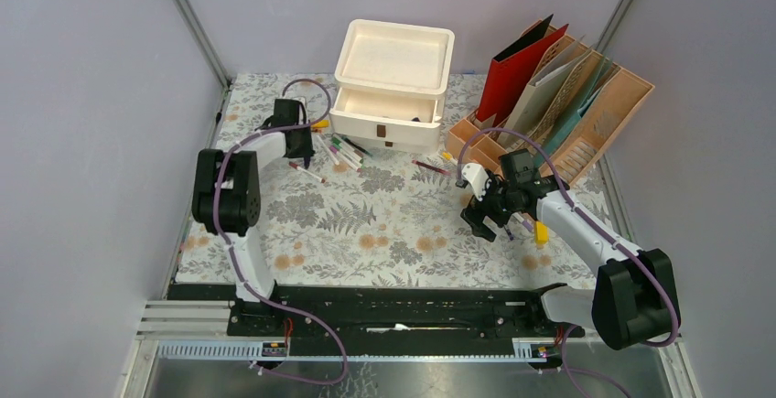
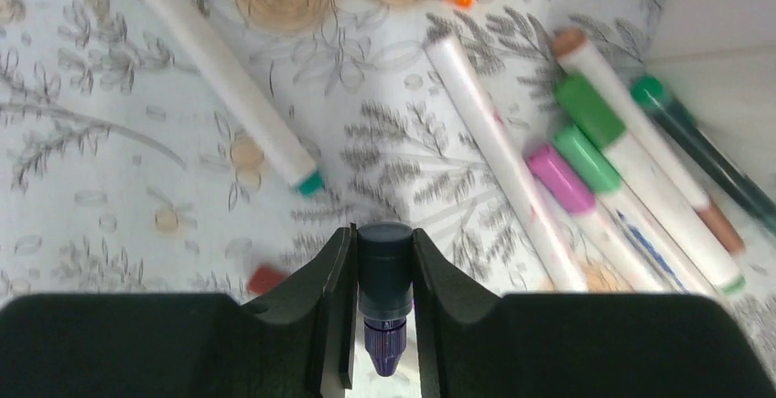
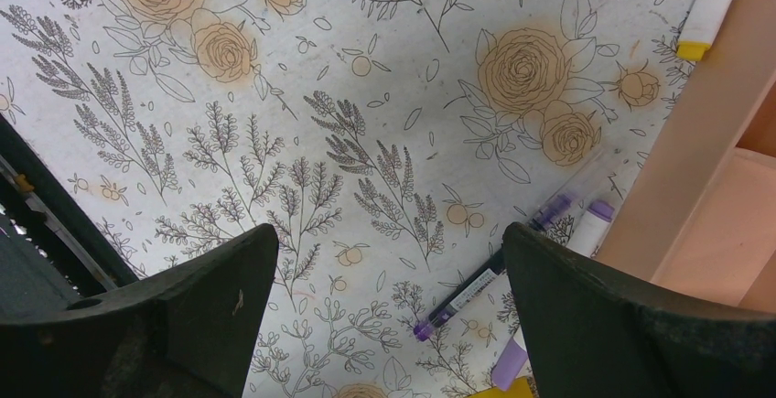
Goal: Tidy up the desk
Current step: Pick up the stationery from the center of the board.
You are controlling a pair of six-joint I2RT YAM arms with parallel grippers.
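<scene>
Left gripper [image 2: 382, 241] pinches a dark purple-tipped marker [image 2: 384, 279]; right gripper [image 3: 389, 238] spread wide, holding nothing, above the desk [image 3: 302, 69].

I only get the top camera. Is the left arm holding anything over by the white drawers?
Observer: Yes. Its wrist camera shows the left gripper shut on a dark-capped pen with a purple end.
Child: What about the other arm?
Observer: The right gripper is open, with nothing between its fingers.
Child: What's under it?
Observer: A loose pen with a purple tip, lying on the desk beside a purple-capped marker.
</scene>
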